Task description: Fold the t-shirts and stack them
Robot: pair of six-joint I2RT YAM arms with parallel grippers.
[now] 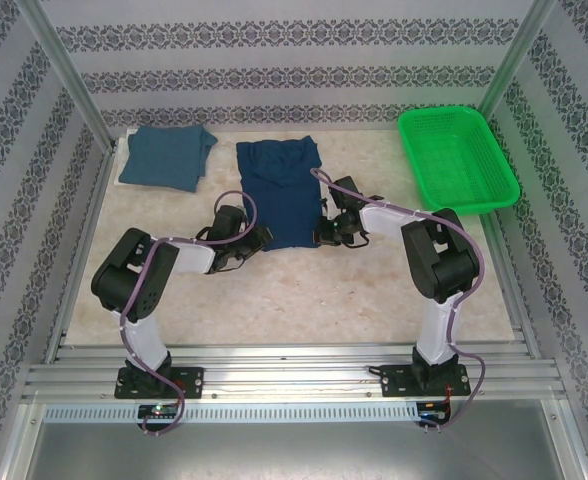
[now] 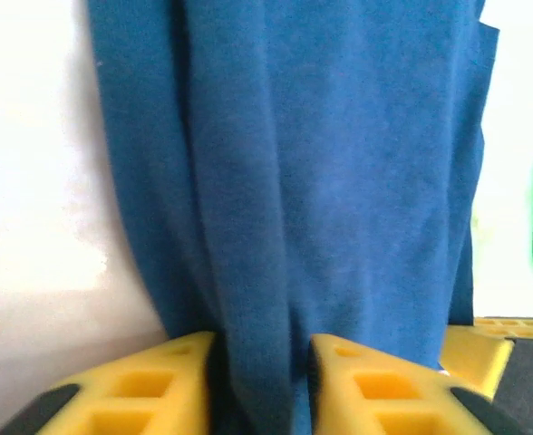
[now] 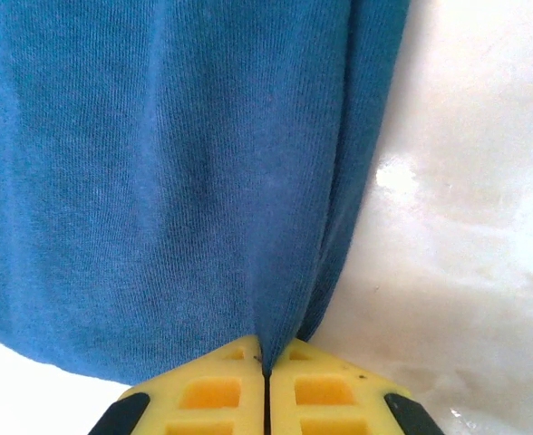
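1. the navy shirt (image 1: pixel 279 190) lies flat in the middle of the tabletop (image 1: pixel 304 290), folded into a longish narrow panel that runs away from the arms. its far end looks a bit rumpled and wider than the near end.
2. the left pincer (image 2: pixel 260 353) is at the near left corner of that shirt. in the left wrist view a thick bunched fold of navy cloth fills the narrow gap between the two yellow fingers (image 2: pixel 149 385), but it's still partly open, closing around the fold and not yet clamped on it.
3. the right pincer (image 3: pixel 266 355) is at the near right corner. its yellow pads meet in a tight seam, and the shirt's edge is creased right into that seam, so it's clamped fully on the cloth.
4. the two pincers sit close together along the shirt's near edge, both arms bent inward toward the centre.
5. the teal shirt (image 1: pixel 167 157) is already a folded square at the back left of the tabletop, just beside the navy one but not touching it.
6. the green basket (image 1: pixel 457 155) sits at the back right, well apart from both shirts, tilted a little against the side wall.
7. patterned wallpaper panels close in the tabletop on three sides.
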